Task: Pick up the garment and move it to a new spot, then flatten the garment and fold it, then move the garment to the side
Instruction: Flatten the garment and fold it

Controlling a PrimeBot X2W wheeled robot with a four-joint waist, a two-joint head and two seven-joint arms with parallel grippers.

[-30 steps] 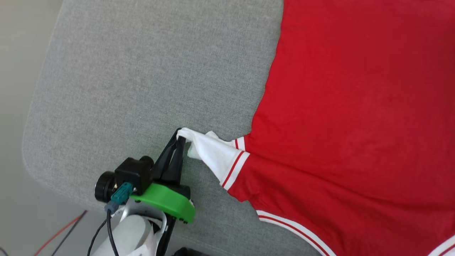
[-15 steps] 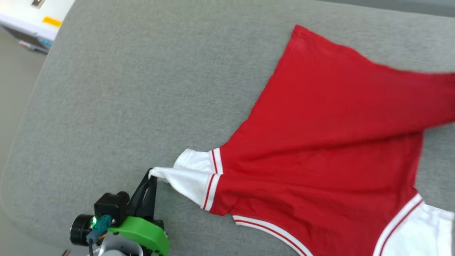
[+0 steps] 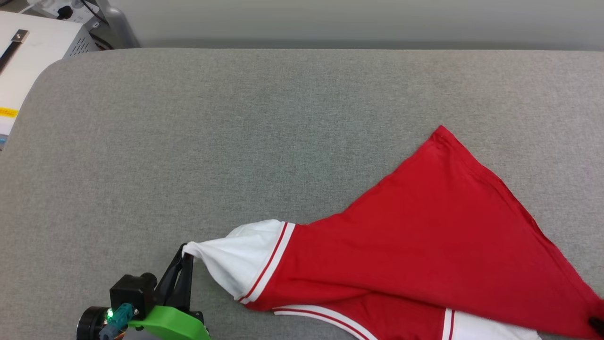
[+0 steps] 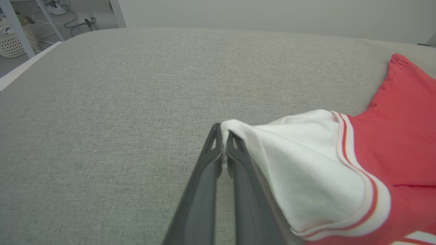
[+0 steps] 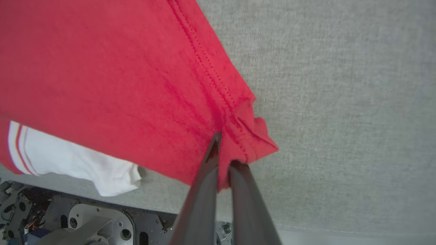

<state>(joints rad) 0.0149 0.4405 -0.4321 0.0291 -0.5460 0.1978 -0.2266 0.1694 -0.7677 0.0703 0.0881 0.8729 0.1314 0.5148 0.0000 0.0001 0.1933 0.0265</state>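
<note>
The garment (image 3: pixel 424 236), red with white sleeves and striped trim, lies stretched in a triangle over the grey padded table (image 3: pixel 236 141). No print shows on the side facing up. At the lower left my left gripper (image 3: pixel 186 252) is shut on the tip of a white sleeve (image 3: pixel 236 264). The left wrist view has the same pinch, my left gripper (image 4: pixel 223 132) on the sleeve (image 4: pixel 299 170). My right gripper (image 5: pixel 224 149) is shut on a red hem corner of the garment (image 5: pixel 119 85). In the head view it is a dark tip (image 3: pixel 597 324) at the right edge.
A white cabinet (image 3: pixel 28 61) with cables stands beyond the table's far left corner. A wicker basket (image 4: pixel 13 41) sits on the floor there. The robot's base (image 5: pixel 68 221) lies below the table's near edge. Bare grey cloth spreads left and far.
The head camera has swung up, bringing the table's far edge into view. The left gripper keeps hold of the sleeve. The red body, wide before, now tapers to the lower right.
</note>
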